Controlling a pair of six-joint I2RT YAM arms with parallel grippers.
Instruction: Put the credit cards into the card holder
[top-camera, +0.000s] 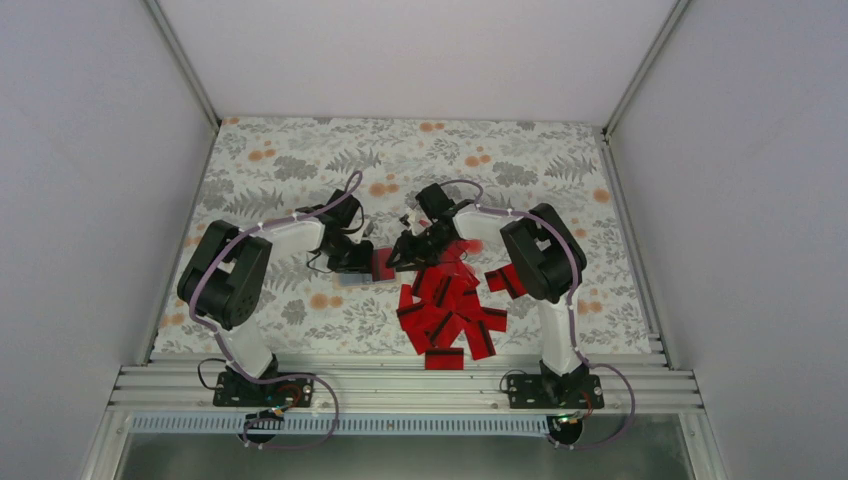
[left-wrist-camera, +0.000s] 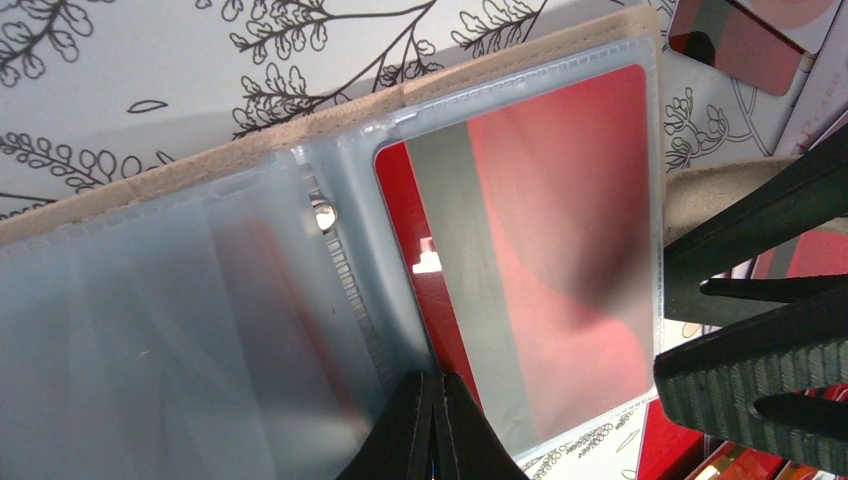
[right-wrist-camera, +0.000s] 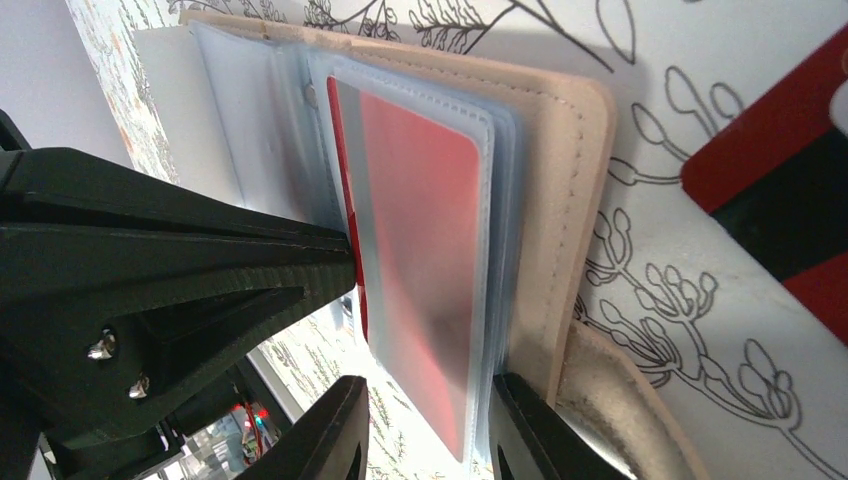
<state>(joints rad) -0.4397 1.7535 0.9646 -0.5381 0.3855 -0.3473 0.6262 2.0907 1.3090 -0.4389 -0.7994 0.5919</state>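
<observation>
The card holder (right-wrist-camera: 560, 200) lies open centrally on the table (top-camera: 560, 170), credit cards (top-camera: 450, 310) heaped at its 4 o'clock. Left gripper (left-wrist-camera: 435, 420) pinches its clear sleeve (left-wrist-camera: 200, 300), jaws closed; right gripper (right-wrist-camera: 430, 430) straddles the carded sleeve part-open, grip unclear

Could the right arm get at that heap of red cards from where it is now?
Probably yes. The heap of red cards lies loose on the cloth right beside the right arm, with nothing else in between. Its hand is at the card holder, so it would have to swing back first.
</observation>
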